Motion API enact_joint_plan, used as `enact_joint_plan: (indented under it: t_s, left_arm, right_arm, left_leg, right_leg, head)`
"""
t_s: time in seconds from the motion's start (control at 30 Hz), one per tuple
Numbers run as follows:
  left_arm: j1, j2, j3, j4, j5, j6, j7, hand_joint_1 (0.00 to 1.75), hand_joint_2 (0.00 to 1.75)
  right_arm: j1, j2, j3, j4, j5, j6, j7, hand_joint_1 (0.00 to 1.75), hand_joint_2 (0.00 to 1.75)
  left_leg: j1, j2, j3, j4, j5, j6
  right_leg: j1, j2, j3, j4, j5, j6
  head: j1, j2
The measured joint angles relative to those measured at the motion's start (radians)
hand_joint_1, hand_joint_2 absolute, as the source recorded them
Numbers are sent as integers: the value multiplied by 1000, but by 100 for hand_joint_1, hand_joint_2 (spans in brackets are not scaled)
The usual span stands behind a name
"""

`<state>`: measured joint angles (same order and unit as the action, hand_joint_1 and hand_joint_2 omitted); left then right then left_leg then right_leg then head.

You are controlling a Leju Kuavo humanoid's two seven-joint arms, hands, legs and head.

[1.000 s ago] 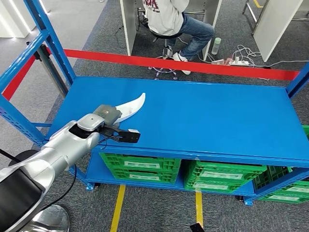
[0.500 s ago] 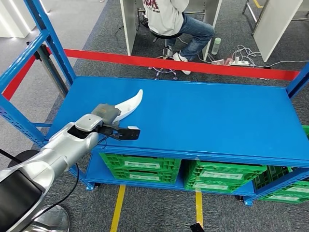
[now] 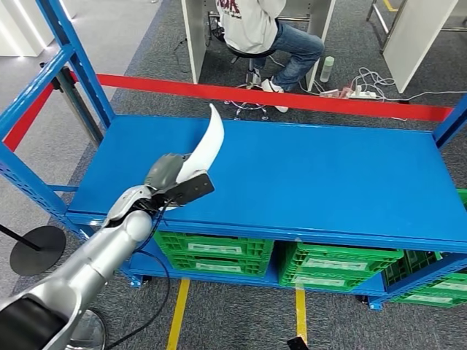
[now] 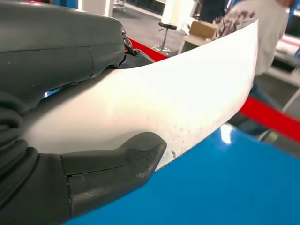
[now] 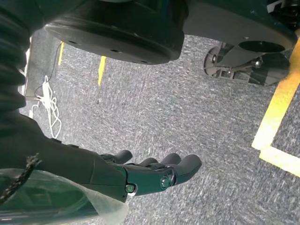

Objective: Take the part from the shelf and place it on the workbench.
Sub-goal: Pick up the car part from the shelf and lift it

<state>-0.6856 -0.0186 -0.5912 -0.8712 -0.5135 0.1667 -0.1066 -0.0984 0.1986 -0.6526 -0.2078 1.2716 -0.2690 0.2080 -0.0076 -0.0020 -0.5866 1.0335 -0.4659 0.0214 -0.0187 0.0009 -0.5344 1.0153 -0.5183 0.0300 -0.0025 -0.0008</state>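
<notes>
Left hand [image 3: 165, 177] grips the white curved part [image 3: 205, 146], tip tilted up above the blue shelf [image 3: 330, 175].
Judgement: keep the grip firm and the part level, clear the shelf posts when carrying it off. Right hand [image 5: 155, 173] hangs over grey carpet, fingers loosely curled, holding nothing. Red barrier tape [image 3: 275, 96] behind the shelf, a seated person [image 3: 264, 29] beyond, green crates [image 3: 211, 251] below.

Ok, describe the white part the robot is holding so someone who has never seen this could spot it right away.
Find the wide blue shelf with green crates underneath. Near its left front corner the robot's left hand grips a curved white part, lifted off the surface with its narrow tip pointing up. It is the only white, horn-shaped thing over that blue surface.
</notes>
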Motion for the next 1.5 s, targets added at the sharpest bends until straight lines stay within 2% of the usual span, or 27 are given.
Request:
enact_joint_plan:
  t_s: [0.13,0.37,0.53,0.6,1.1,1.17,1.3,1.43,1.5]
  left_arm:
    - [50,3,51,-79,27,19,-18,175,175]
    - [153,-9,150,-230,144,124,-92,175,175]
    - [225,-30,192,-317,160,262,-150,175,175]
    - [251,-38,200,-351,175,289,-166,175,175]
    - [349,-64,193,-505,382,278,-233,175,175]
    - [360,-68,185,-529,436,287,-260,175,175]
    - [392,-74,163,-615,506,292,-371,175,175]
    - [420,-67,149,-696,508,288,-401,175,175]
    - [443,-62,148,-723,487,297,-415,175,175]
  right_arm:
    - [0,2,0,0,2,-8,1,0,175]
    - [0,4,0,1,13,-15,3,0,175]
    - [0,6,0,2,14,-27,4,0,175]
    - [0,7,0,2,15,-28,5,0,175]
    - [0,9,0,3,17,-31,13,0,175]
    - [0,9,0,3,16,-32,11,0,175]
    - [3,10,0,3,21,-48,-17,0,175]
    - [8,12,0,3,21,-66,-47,0,175]
    - [14,13,0,3,11,-75,-92,0,175]
  left_leg:
    - [0,0,0,0,0,0]
    - [0,0,0,0,0,0]
    - [0,0,-1,0,0,0]
    - [0,0,-1,0,0,0]
    - [0,0,-1,0,0,0]
    - [0,0,-1,0,0,0]
    - [0,0,-1,0,-1,0]
    - [0,0,-1,0,-1,0]
    - [0,0,-2,0,-1,0]
  right_leg:
    - [0,0,0,0,0,0]
    - [0,0,0,0,0,0]
    - [0,0,-1,0,0,0]
    - [0,-1,-1,0,0,0]
    - [0,0,-1,0,0,0]
    - [0,0,-1,0,0,0]
    - [0,0,-1,0,0,0]
    - [0,0,-1,0,0,0]
    - [0,0,-1,0,-1,0]
  head:
    - [0,0]
    - [0,0]
    - [0,0]
    - [0,0]
    - [0,0]
    - [0,0]
    - [0,0]
    - [0,0]
    - [0,0]
